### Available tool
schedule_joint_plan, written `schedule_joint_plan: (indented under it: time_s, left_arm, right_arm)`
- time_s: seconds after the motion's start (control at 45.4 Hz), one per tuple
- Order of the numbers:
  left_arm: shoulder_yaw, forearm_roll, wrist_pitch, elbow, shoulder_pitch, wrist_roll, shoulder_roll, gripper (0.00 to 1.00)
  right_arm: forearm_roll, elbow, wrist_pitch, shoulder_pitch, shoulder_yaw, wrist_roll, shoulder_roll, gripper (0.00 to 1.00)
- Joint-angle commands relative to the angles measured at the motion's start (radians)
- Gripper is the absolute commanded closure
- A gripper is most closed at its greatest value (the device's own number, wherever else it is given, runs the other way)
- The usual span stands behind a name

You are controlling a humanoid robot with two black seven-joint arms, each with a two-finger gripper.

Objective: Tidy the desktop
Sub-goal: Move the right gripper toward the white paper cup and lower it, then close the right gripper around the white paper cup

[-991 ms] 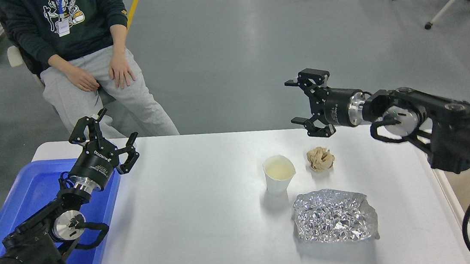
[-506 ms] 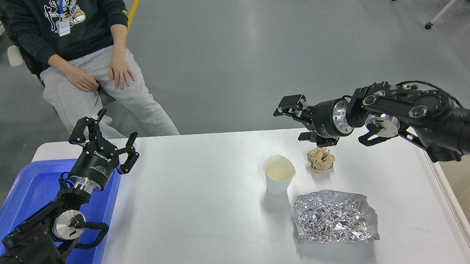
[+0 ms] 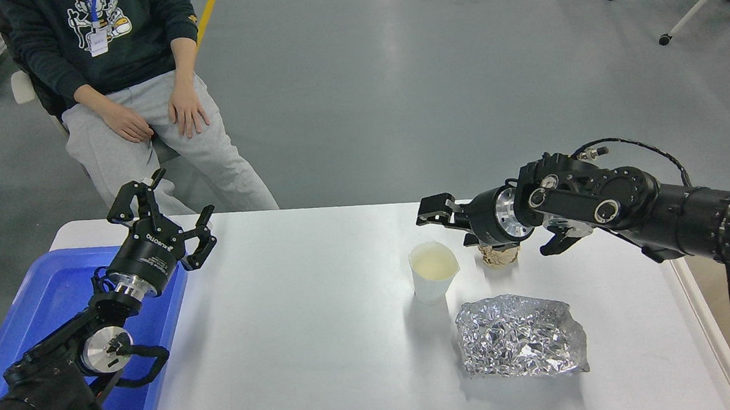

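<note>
While the right gripper (image 3: 449, 213) is coming down over the paper ball (image 3: 500, 255), at three o'clock of the cup (image 3: 434, 278) on the desktop (image 3: 298, 345), its fingers are open. The left gripper (image 3: 162, 214) is waiting, fingers apart.

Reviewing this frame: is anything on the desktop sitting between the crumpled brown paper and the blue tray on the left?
Yes. The paper cup stands directly left of the crumpled brown paper, on the line to the blue tray. Beyond it the desktop shows nothing else until the left claw.
</note>
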Motion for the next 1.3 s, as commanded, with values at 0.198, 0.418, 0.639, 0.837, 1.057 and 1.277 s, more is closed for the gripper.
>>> schedule_joint_plan:
  time_s: [0.198, 0.418, 0.639, 0.837, 1.057, 1.277]
  left_arm:
    - [0.000, 0.001, 0.000, 0.000, 0.000, 0.000, 0.000, 0.00]
    - [0.000, 0.000, 0.000, 0.000, 0.000, 0.000, 0.000, 0.00]
    - [0.000, 0.001, 0.000, 0.000, 0.000, 0.000, 0.000, 0.00]
    - [0.000, 0.000, 0.000, 0.000, 0.000, 0.000, 0.000, 0.00]
    - [0.000, 0.000, 0.000, 0.000, 0.000, 0.000, 0.000, 0.00]
    - [0.000, 0.000, 0.000, 0.000, 0.000, 0.000, 0.000, 0.00]
  right_arm:
    - [-0.076, -0.022, -0.025, -0.041, -0.054, 0.002, 0.043, 0.00]
    - [-0.117, -0.045, -0.048, -0.076, -0.056, 0.000, 0.058, 0.00]
    - [-0.117, -0.057, -0.055, -0.091, -0.056, 0.002, 0.062, 0.00]
    - [-0.114, -0.068, -0.078, -0.107, -0.057, 0.002, 0.062, 0.15]
    - [-0.114, -0.068, -0.084, -0.113, -0.080, 0.003, 0.060, 0.47]
    - [-0.111, -0.069, -0.074, -0.116, -0.089, 0.002, 0.060, 0.67]
